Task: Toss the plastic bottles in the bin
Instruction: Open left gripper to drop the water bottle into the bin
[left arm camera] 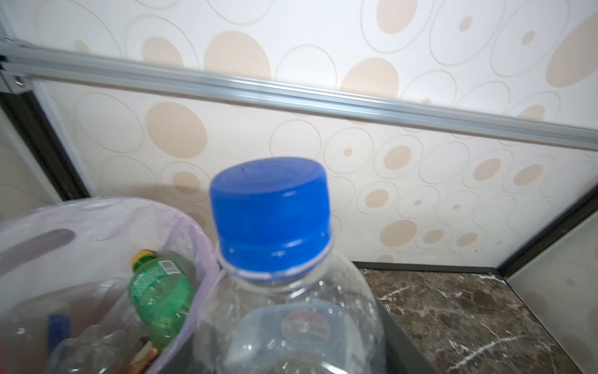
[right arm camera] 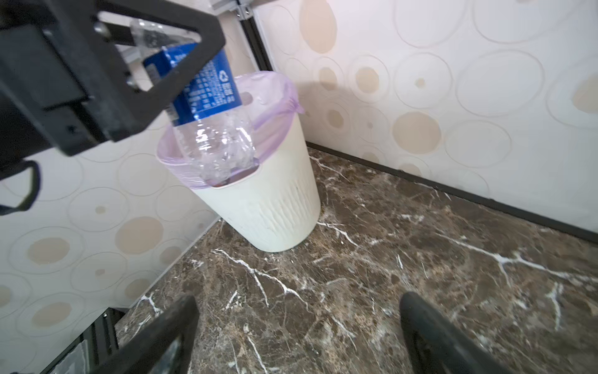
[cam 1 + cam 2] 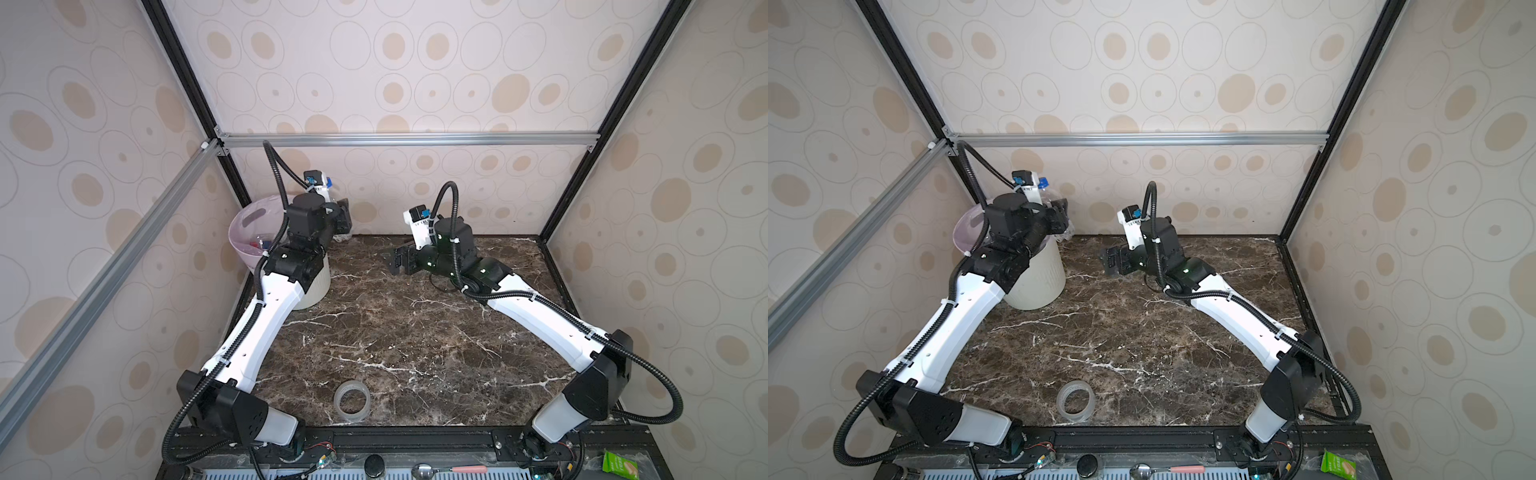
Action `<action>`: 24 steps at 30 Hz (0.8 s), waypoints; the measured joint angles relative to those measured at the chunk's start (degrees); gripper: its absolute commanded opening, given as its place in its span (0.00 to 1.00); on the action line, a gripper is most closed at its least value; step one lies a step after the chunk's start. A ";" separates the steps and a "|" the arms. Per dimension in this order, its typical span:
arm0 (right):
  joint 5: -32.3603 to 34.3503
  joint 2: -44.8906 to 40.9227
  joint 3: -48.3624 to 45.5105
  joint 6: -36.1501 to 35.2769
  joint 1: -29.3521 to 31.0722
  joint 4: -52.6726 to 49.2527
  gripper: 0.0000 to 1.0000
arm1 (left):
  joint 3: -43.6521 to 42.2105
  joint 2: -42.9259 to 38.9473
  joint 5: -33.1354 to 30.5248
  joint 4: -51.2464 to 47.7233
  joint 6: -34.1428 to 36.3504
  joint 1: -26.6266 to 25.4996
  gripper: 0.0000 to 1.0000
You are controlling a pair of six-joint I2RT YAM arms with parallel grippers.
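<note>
While the left arm is reaching upward at the table's back-left corner, the left gripper (image 3: 341, 216) is hanging beside the bin (image 2: 268, 207).
- Jaws: sitting either side of the blue-capped bottle (image 2: 207, 94), apparently clamping its blue label, though the far finger is hidden.
- Bottle: standing cap-up, slightly tilted, its clear base at the lilac-lined rim.
- Bin contents: a green bottle (image 1: 161, 291) and clear bottles (image 1: 90, 343) are lying inside.
- Right arm: stretching high over the back of the marble table (image 3: 415, 340). The right gripper (image 2: 299, 301) is pointing toward the bin, jaws standing wide apart, holding nothing.
- Tape ring (image 3: 351, 400): lying near the front edge, well apart from both arms.
</note>
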 measured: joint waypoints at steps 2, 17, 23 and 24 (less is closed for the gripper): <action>-1.27 1.25 3.04 -1.20 1.29 0.55 1.00 | 1.20 -0.46 -1.33 -0.37 1.38 1.66 0.61; -8.13 9.29 21.55 -9.79 6.80 1.44 1.00 | 11.58 -3.06 -10.23 4.37 13.94 5.20 0.61; -7.52 9.94 21.88 -10.88 6.78 -0.07 1.00 | 14.05 -3.34 -12.15 7.21 17.55 5.51 0.62; -7.45 10.08 21.88 -11.06 6.78 -0.33 1.00 | 14.05 -3.37 -12.39 7.52 17.90 5.62 0.63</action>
